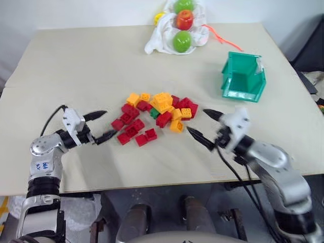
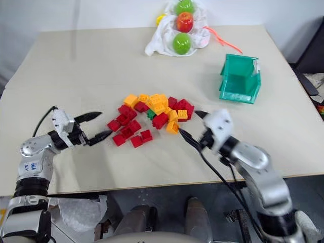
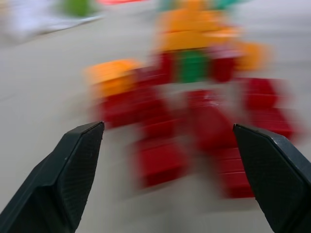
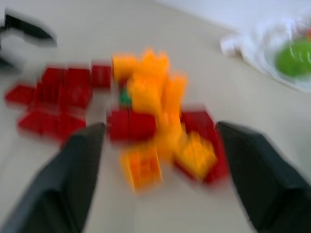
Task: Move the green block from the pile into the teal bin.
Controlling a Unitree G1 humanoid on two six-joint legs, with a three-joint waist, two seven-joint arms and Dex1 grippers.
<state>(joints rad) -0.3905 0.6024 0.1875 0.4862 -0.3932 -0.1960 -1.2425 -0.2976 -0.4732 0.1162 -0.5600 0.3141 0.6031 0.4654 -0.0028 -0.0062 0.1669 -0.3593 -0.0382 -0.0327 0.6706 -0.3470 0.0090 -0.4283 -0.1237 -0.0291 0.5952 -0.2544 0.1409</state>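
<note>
in the left eye view, the pile (image 1: 154, 117) of red and orange-yellow bricks lies in the middle of the bench (image 1: 76, 66). the green block (image 1: 154, 113) sits inside the pile, with red and yellow bricks touching it all around. the teal bin (image 1: 243, 77) stands well apart from the pile, on the robot's right and farther back. a white cloth (image 1: 167, 38) with green and red fruits (image 1: 182, 40) on it lies far behind the pile. the left hand (image 1: 101, 126) is just beside the pile's left edge, its two black fingers spread apart and holding nothing. the right hand (image 1: 205, 126) is just beside the pile's right edge, fingers apart too, and empty.

in the left wrist view, the two dark fingers (image 3: 73, 170) stand wide apart, with blurry red bricks between them and the green block (image 3: 193, 66) behind those.

in the right wrist view, the fingers (image 4: 77, 179) are apart with yellow and red bricks between them. the green block (image 4: 126, 98) peeks out beside a yellow brick.
</note>
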